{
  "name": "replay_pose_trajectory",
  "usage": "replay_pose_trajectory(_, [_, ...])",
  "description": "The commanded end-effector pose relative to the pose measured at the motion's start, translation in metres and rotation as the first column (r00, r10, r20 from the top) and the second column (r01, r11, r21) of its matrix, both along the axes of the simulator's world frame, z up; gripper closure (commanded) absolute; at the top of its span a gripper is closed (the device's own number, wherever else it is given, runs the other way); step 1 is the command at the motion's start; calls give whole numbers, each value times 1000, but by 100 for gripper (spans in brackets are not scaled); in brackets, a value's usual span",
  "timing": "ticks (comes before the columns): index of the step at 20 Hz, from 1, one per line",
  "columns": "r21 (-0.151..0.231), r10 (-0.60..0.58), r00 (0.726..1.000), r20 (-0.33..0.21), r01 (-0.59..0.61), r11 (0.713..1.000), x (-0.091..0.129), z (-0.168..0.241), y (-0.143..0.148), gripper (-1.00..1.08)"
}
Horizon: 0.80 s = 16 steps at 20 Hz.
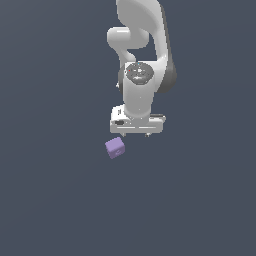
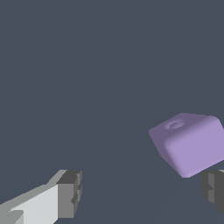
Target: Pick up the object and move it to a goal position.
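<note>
The object is a small light-purple cube [image 1: 115, 147] lying on the dark grey floor, turned at an angle. It sits just below and toward the exterior view's left of my white gripper [image 1: 135, 133]. In the wrist view the cube [image 2: 190, 142] shows a faint round mark on its upper face. My gripper [image 2: 142, 192] is open, and its dark fingertips [image 2: 70, 192] stand wide apart. The cube lies close to one fingertip, off the line between the two. Nothing is held.
A plain dark grey floor [image 1: 55, 200] fills both views. The white arm [image 1: 142, 45] rises behind the gripper toward the top of the exterior view. No other objects show.
</note>
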<state>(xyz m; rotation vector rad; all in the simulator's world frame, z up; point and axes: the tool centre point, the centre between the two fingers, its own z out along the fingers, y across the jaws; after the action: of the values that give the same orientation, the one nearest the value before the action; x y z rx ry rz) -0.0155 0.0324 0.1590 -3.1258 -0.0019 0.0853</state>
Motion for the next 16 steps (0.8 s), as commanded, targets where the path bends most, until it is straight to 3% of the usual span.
replay_pose_trajectory(1, [0,0,1000,0,0,1000,0,0,0,-92])
replay_pose_trajectory(10, [-7,-12,999,50,12,1000,12,29,-13,-92])
replay_pose_trajectory(16, [-8,-11,999,51,12,1000,13,30,-13,-92])
